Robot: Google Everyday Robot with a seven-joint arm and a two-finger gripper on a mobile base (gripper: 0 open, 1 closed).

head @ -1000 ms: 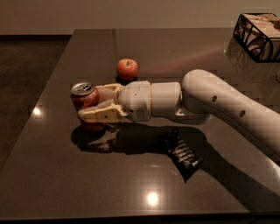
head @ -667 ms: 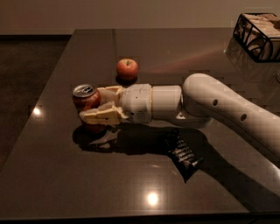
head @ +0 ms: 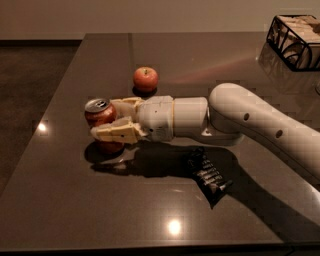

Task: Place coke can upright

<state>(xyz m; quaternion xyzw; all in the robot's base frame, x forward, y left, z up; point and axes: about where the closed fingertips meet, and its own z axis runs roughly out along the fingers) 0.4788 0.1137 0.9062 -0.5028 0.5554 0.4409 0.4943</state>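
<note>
– Dark desk (head: 75,200) runs back to a pale wall (head: 150,15). Where is the coke can (head: 100,116)?
– It stands forward and left of the apple (head: 145,78), near but apart. Its long axis is close to vertical, silver top up, tipped slightly toward the camera.
– And your tool?
– My tool (head: 106,120) is open around the coke can, one finger behind, one in front. The front finger covers the can's middle, but I can see that its base touches the desk.
– Your arm?
– My arm (head: 260,125) lies low and nearly level, extended from right of the apple, cut off at the frame edge. A dark ribbed thing (head: 207,172) lies forward and right of the apple; I cannot make it out.
</note>
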